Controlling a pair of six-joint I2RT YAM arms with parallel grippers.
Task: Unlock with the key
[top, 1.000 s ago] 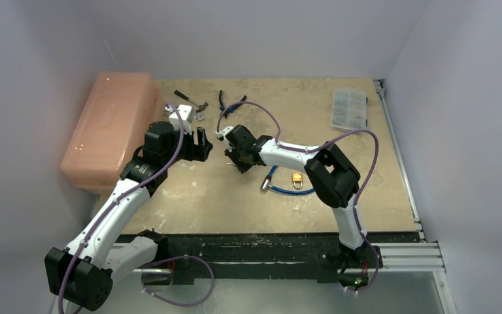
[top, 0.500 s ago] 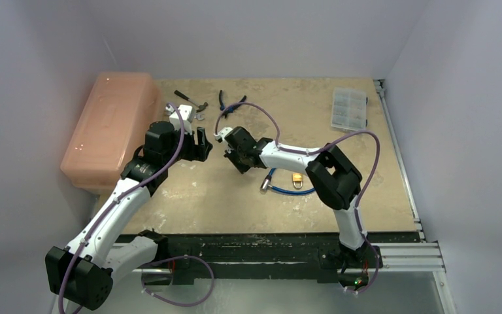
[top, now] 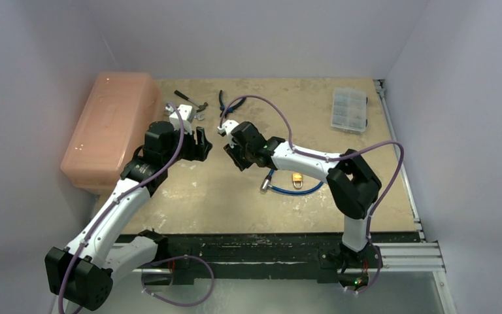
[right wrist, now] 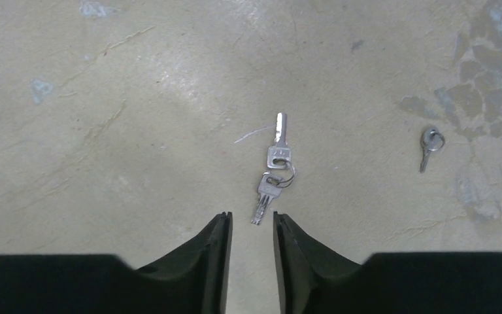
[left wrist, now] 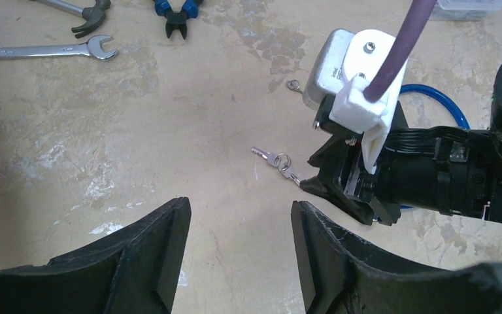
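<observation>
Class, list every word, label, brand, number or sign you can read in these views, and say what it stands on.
No text can be read in any view.
The key: any stamp on its head is too small to read.
The wrench: nothing legible on its handle.
The padlock: too small to tell.

Bare beige tabletop lies open all round the small silvery key bunch on its ring; only a lone little key lies off to one side. The black right gripper crowds one end, its slit seemingly barely key-wide.
</observation>
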